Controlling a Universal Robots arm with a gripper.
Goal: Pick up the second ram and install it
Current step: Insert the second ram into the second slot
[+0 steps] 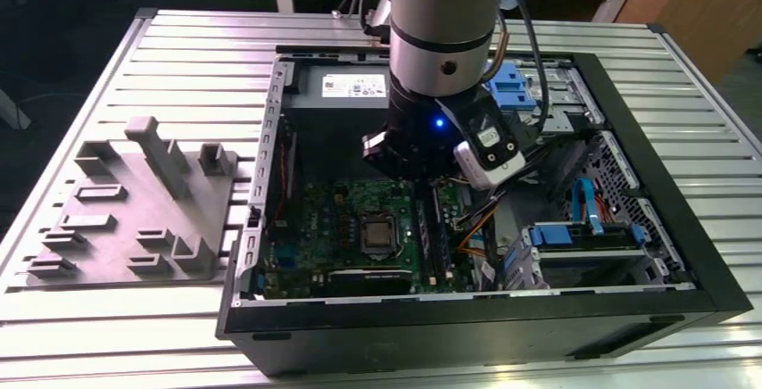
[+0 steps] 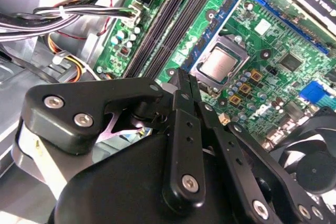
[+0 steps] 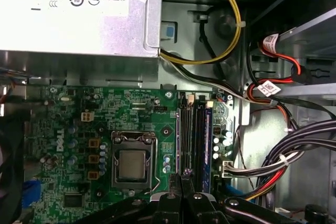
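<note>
My gripper (image 2: 184, 80) hangs inside the open computer case (image 1: 666, 255), just above the motherboard (image 3: 68, 129). Its two black fingers are pressed together, with nothing visible between them. In the first wrist view the fingertips (image 3: 181, 182) sit at the near end of the memory slots (image 3: 194, 135), beside the processor socket (image 3: 131, 163). In the exterior view the gripper (image 1: 405, 170) is over the same slots, where a long dark strip (image 1: 436, 239) stands on edge. It may be the second ram, but I cannot tell a stick from a bare slot.
A grey plastic tray (image 1: 131, 219) with upright posts lies on the slatted table at the exterior view's left. Bundled cables (image 3: 283, 161) run beside the slots. The power supply (image 3: 79, 14) sits at the far end, and blue drive brackets (image 1: 583, 228) fill the case's other side.
</note>
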